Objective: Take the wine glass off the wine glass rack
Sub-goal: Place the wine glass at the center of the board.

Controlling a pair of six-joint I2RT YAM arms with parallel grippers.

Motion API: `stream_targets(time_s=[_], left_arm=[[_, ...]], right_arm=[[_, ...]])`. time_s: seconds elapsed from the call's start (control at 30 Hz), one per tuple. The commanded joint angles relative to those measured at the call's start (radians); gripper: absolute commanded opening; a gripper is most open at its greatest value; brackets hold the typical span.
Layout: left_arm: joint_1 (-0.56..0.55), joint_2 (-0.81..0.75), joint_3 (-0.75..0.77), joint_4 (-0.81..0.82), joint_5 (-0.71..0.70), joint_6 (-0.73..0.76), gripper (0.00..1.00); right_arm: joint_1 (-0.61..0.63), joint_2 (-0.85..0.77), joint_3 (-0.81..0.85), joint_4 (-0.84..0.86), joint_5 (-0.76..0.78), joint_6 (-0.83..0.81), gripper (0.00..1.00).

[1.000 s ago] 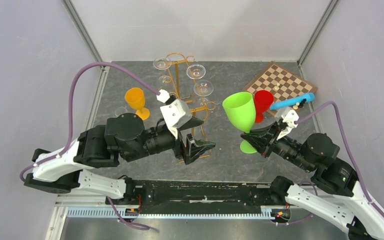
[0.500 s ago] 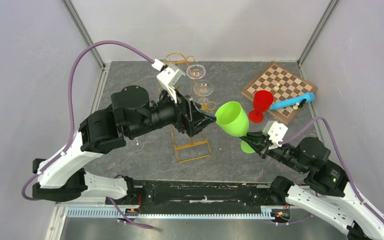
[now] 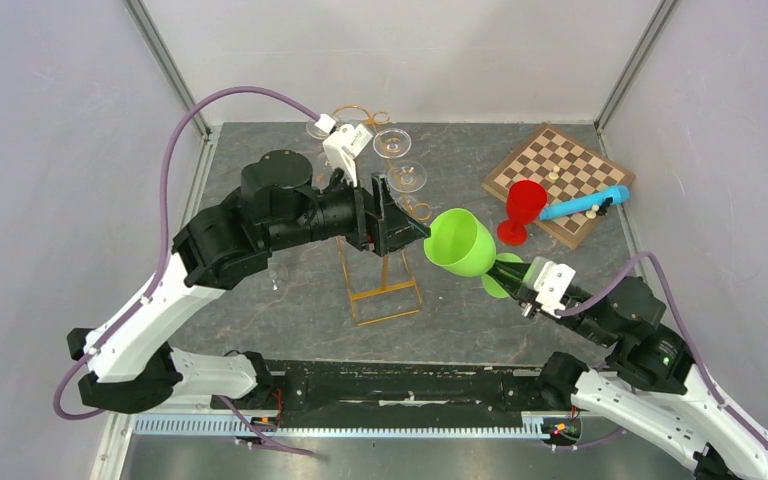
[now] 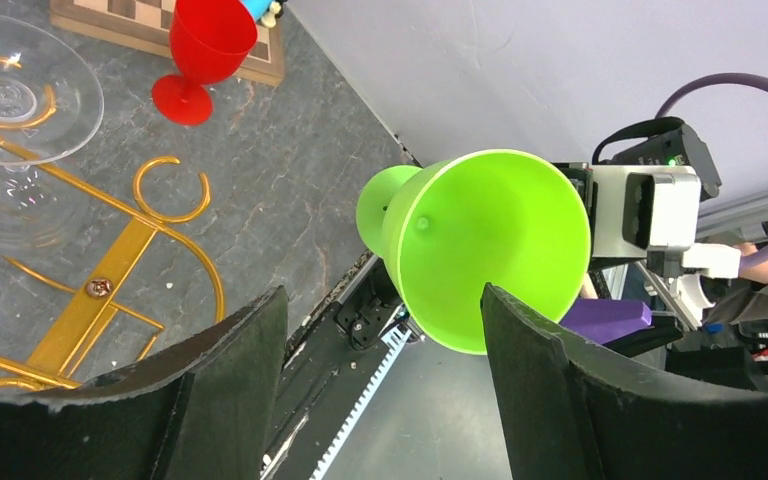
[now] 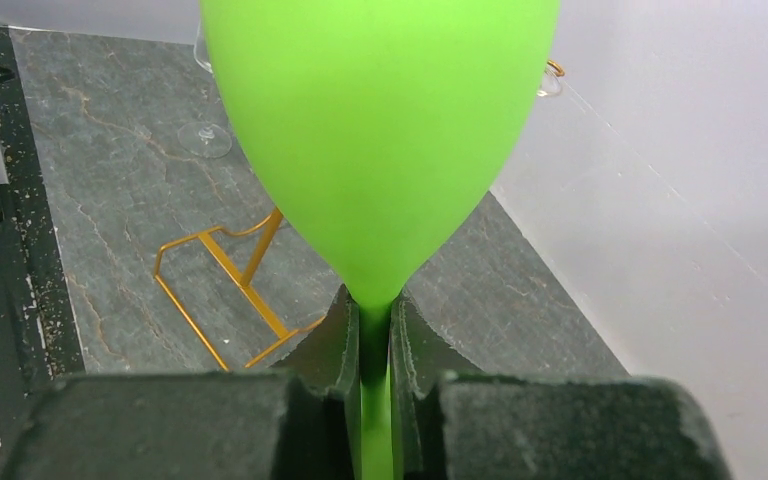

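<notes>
The gold wire wine glass rack (image 3: 384,291) stands at the table's middle, with clear wine glasses (image 3: 392,143) hanging from its top hooks. My right gripper (image 3: 507,274) is shut on the stem of a green plastic wine glass (image 3: 459,242), held tilted in the air with its mouth toward my left gripper. In the right wrist view the fingers (image 5: 338,335) pinch the green stem (image 5: 375,330). My left gripper (image 3: 412,231) is open and empty, raised beside the rack and just left of the green bowl. In the left wrist view the green glass (image 4: 490,250) lies beyond the open fingers (image 4: 232,375).
A red plastic glass (image 3: 520,207) stands by a chessboard (image 3: 565,170) at the back right, with a blue object (image 3: 585,203) on the board. Rack hooks (image 4: 170,190) and a clear glass (image 4: 10,95) lie close under my left gripper. Grey walls enclose the table.
My left arm sank slightly and swung back beside the rack. My right gripper tilted the green glass leftward, mouth toward the left gripper.
</notes>
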Motion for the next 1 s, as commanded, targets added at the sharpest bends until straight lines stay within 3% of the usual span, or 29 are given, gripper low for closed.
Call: stream_targets(time_s=[0.0, 0.2, 0.67, 0.97], left_arm=[[0.021, 0.004, -0.011, 0.02, 0.066, -0.059, 0.77], [0.032, 0.002, -0.028, 0.012, 0.081, -0.061, 0.76], [0.039, 0.002, -0.058, 0.008, 0.087, -0.053, 0.63], [0.039, 0.011, -0.064, 0.017, 0.113, -0.046, 0.24]], right_arm=[[0.0, 0.036, 0.047, 0.07, -0.014, -0.054, 0.0], [0.0, 0.059, 0.059, 0.113, -0.015, -0.056, 0.0], [0.0, 0.088, 0.089, 0.161, -0.045, -0.03, 0.0], [-0.001, 0.092, 0.103, 0.172, -0.054, -0.01, 0.0]])
